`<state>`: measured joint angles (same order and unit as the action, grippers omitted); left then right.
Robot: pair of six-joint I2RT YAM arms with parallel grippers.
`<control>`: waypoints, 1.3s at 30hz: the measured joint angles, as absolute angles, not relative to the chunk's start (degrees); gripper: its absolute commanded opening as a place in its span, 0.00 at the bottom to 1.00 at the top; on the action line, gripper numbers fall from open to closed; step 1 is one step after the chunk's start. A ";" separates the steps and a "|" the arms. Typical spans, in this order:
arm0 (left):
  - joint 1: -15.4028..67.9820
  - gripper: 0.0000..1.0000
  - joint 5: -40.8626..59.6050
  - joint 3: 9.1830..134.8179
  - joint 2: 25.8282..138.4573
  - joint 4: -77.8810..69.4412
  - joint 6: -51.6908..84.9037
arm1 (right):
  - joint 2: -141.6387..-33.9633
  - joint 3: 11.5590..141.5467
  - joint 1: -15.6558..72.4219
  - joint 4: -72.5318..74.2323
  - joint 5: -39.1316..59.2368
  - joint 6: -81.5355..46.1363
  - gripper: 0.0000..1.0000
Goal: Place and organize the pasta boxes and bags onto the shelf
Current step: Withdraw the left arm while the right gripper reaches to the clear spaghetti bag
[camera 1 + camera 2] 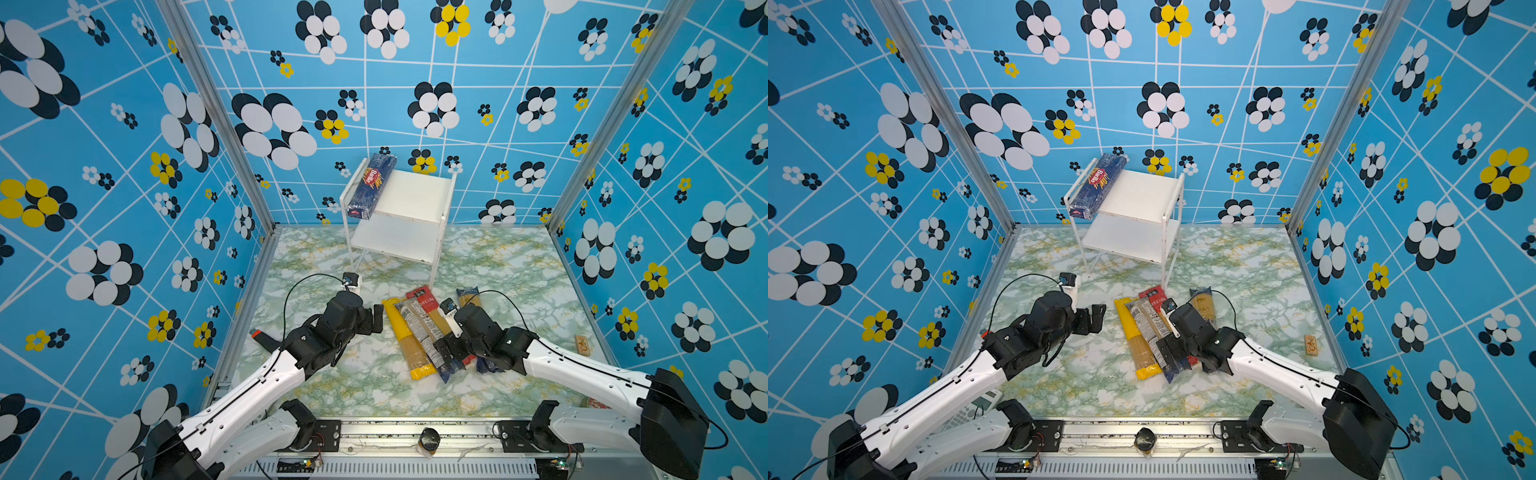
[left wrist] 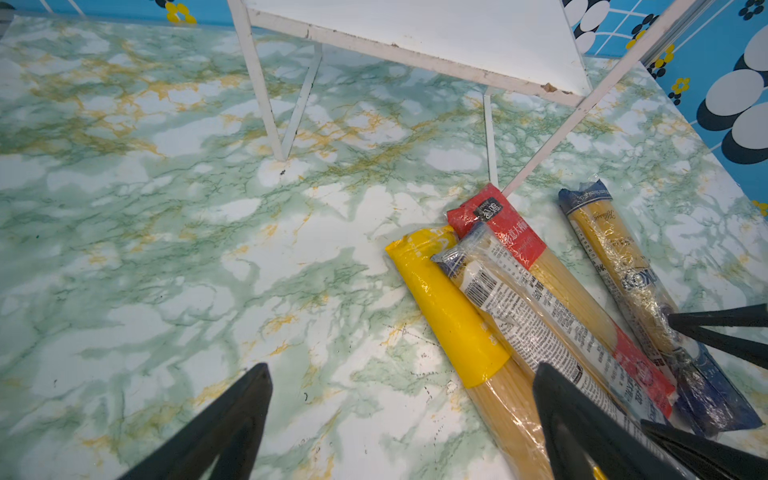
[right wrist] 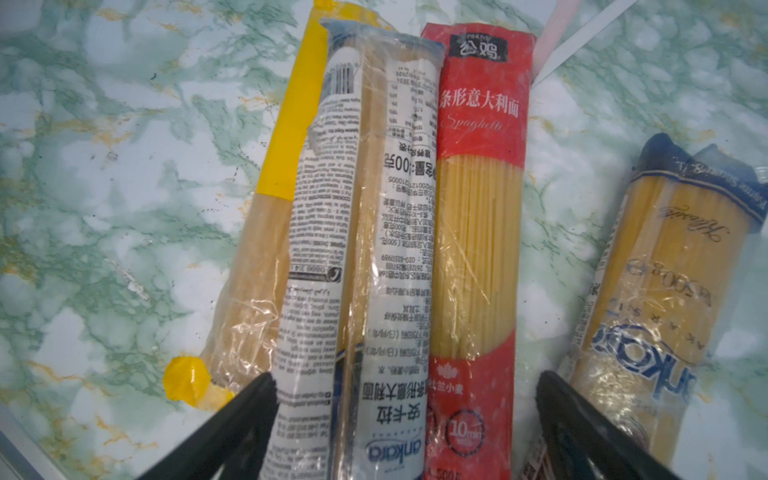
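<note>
The white shelf (image 1: 415,195) (image 1: 1142,195) stands at the back, with the dark blue Barilla box (image 1: 372,187) (image 1: 1098,187) lying along the left of its top board. On the marble table lie the yellow bag (image 1: 405,336) (image 2: 449,307), the white-labelled bag (image 1: 419,332) (image 3: 374,208), the red-ended bag (image 1: 426,299) (image 3: 482,166) and, apart to the right, the gold-labelled bag (image 1: 469,296) (image 3: 673,257). My left gripper (image 1: 372,320) (image 2: 401,368) is open and empty, just left of the yellow bag. My right gripper (image 1: 446,349) (image 3: 405,380) is open, its fingers straddling the near ends of the white-labelled and red-ended bags.
A short black-and-orange object (image 1: 264,338) lies by the left wall behind my left arm. A small tan block (image 1: 583,345) sits near the right wall. A dark round jar (image 1: 429,440) stands on the front rail. The shelf's lower board (image 2: 457,37) is bare.
</note>
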<state>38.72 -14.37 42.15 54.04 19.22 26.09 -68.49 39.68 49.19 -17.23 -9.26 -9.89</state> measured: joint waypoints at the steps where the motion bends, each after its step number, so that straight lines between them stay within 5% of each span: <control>1: 38.72 0.99 -14.35 41.50 53.47 19.22 26.74 | -68.49 39.66 50.13 -16.64 -10.31 -9.93 0.99; 25: 38.72 0.99 -14.35 38.94 52.36 17.78 30.96 | -92.25 49.54 55.44 -13.37 -26.06 -12.14 0.99; 39: 38.72 0.99 -13.52 37.69 53.19 17.08 31.99 | -91.81 48.05 52.36 -15.25 -30.74 -15.05 0.99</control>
